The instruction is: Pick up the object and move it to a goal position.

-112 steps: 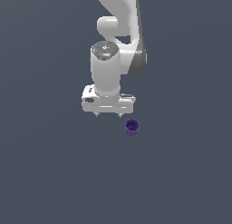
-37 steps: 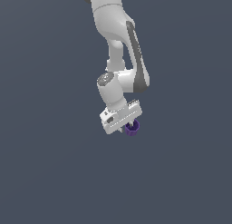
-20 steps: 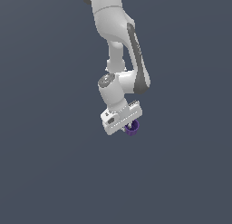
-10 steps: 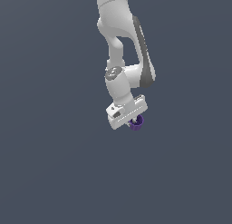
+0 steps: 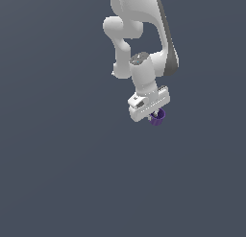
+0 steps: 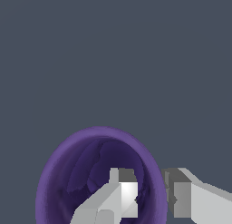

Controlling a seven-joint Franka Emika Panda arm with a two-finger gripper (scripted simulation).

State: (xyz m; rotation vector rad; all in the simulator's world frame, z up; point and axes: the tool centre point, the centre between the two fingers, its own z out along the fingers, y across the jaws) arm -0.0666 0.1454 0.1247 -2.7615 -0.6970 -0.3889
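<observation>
The object is a small dark purple cup (image 5: 157, 117) with a hollow top. In the exterior view it hangs just under my white gripper (image 5: 153, 113), partly hidden behind the gripper body. In the wrist view the cup (image 6: 68, 168) fills the lower part of the picture. One finger sits inside its hollow and the other outside, with the cup's wall pinched between them at the gripper (image 6: 152, 191). The gripper is shut on the cup's rim and holds it off the ground.
The white arm (image 5: 144, 34) reaches down from above in the exterior view. All around is a plain dark grey-blue ground with no other objects or edges in view.
The gripper closed on the cup and has lifted it. In the last second arm and cup have moved up and toward the exterior view's right.
</observation>
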